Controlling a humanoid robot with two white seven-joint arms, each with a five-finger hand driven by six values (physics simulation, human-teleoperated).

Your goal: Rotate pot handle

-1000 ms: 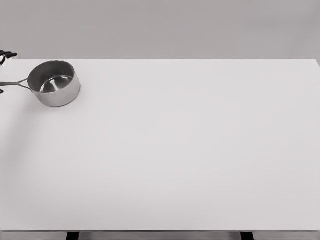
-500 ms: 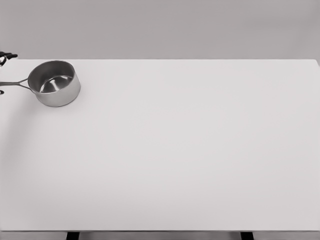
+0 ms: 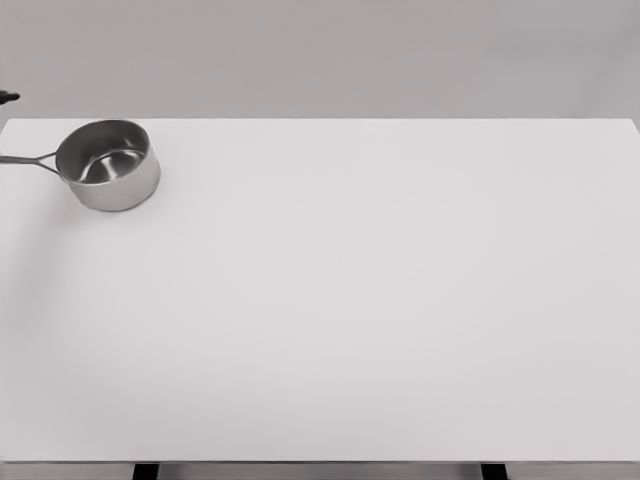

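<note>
Pot (image 3: 108,165): one item, steel saucepan, round, straight-walled, upright, open at the top, nothing visible inside. It stands at the far left corner of the surface (image 3: 380,300), near the far edge and near the left edge.

Pot handle (image 3: 28,158): one thin, dark, straight bar joined to the wall of the pot on its left side. It points left, roughly level, and runs out of the picture at the left border, so its far end is not visible.

Surface: white, wide, fills most of the head view; dark legs show below the near edge.

Dark tip (image 3: 8,97): a small dark shape at the left border, above and behind the handle, apart from it. It may be part of a robot hand, but too little shows to say which one, or how its fingers are set.

Robot hand, left: not identifiable in view; state cannot be told. Robot hand, right: not in view.

Step in hand (judgement): the handle has swung slightly toward the far edge, so the turn has begun; whether anything touches its far end cannot be seen. How far the handle must yet swing cannot be judged from the task sentence.

Next move (judgement): a robot hand must keep or make contact with the handle bar and sweep it around the axis of the pot, which should slide flat. The nearby corner leaves little margin: a push outward could send the pot off the surface.
</note>
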